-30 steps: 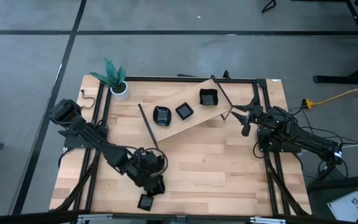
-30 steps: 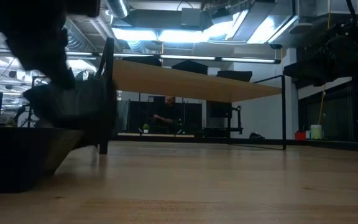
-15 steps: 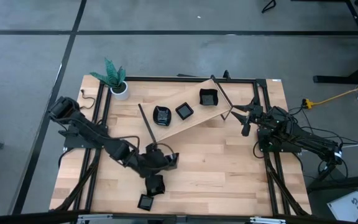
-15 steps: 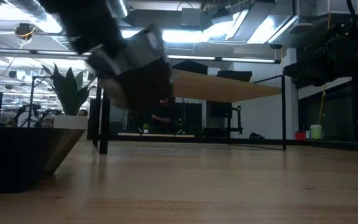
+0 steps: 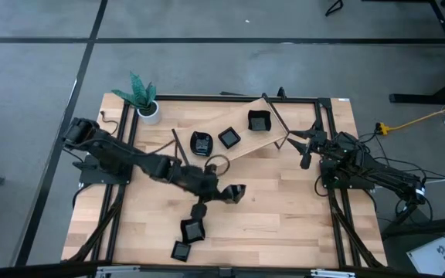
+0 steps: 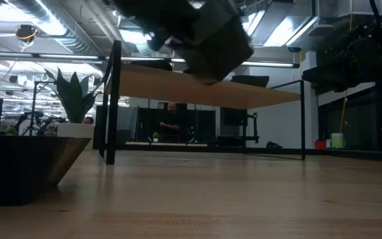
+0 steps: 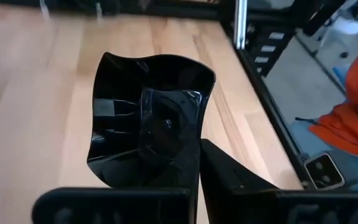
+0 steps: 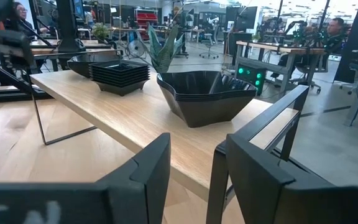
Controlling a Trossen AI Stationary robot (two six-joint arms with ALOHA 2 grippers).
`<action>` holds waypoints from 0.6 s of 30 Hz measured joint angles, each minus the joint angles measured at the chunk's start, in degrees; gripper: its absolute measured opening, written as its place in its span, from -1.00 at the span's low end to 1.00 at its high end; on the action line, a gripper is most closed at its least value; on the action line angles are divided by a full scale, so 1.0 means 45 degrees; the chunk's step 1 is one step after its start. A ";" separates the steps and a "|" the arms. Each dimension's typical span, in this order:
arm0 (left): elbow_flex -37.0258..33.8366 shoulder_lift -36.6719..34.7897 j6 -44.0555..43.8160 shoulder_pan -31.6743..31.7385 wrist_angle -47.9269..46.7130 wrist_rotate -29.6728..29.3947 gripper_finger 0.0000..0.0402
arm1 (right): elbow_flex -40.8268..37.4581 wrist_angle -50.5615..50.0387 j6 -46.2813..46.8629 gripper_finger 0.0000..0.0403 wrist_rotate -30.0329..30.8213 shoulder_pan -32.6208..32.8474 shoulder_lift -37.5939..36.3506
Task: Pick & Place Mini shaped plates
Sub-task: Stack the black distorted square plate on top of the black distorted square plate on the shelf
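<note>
In the high view my left gripper [image 5: 234,193] hangs over the middle of the table, shut on one mini shaped plate [image 7: 148,118], a glossy black dish with a wavy rim. Two more black plates [image 5: 193,230] [image 5: 180,251] lie on the table near its near edge. Three stacks of plates [image 5: 202,143] [image 5: 229,137] [image 5: 259,121] sit on a raised wooden shelf [image 5: 238,154]. My right gripper [image 5: 306,154] waits open by the shelf's right end, touching nothing. My left gripper pinches the plate by the rim edge nearest the wrist [image 7: 188,158]. One finger [image 7: 229,180] shows on each side of that edge. The plate is lifted clear of the table and stands tipped up, reaching forward past the fingers.
A white pot with a green plant [image 5: 147,108] stands at the table's far left corner. The shelf rests on thin black legs [image 5: 184,158]. A black frame [image 5: 327,116] rims the table. Bare wood [image 5: 284,216] lies to the right of the left gripper. People sit in the room behind.
My left gripper has risen from the plates by the near edge and swung toward the table's right and far side, carrying one plate lifted clear. Two plates stay by the near edge.
</note>
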 joint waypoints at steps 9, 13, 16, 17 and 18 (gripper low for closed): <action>0.0000 0.0003 0.1845 0.2435 0.1651 0.2259 -0.99 | 0.0004 0.0003 0.0000 -0.24 0.0000 -0.0005 0.0002; 0.0337 0.0005 0.2412 0.3232 0.2173 0.2945 -0.99 | 0.0000 0.0002 0.0000 -0.24 0.0005 0.0000 -0.0002; 0.0898 0.0005 0.2803 0.3593 0.2298 0.2970 -0.99 | 0.0000 0.0002 0.0000 -0.24 0.0000 -0.0004 0.0002; 0.1087 0.0005 0.2922 0.3698 0.2274 0.2983 -0.99 | 0.0001 0.0003 0.0000 -0.24 0.0004 -0.0001 -0.0003; 0.1284 0.0005 0.3051 0.3789 0.2272 0.2989 -0.99 | 0.0000 0.0003 0.0000 -0.24 0.0001 -0.0001 0.0002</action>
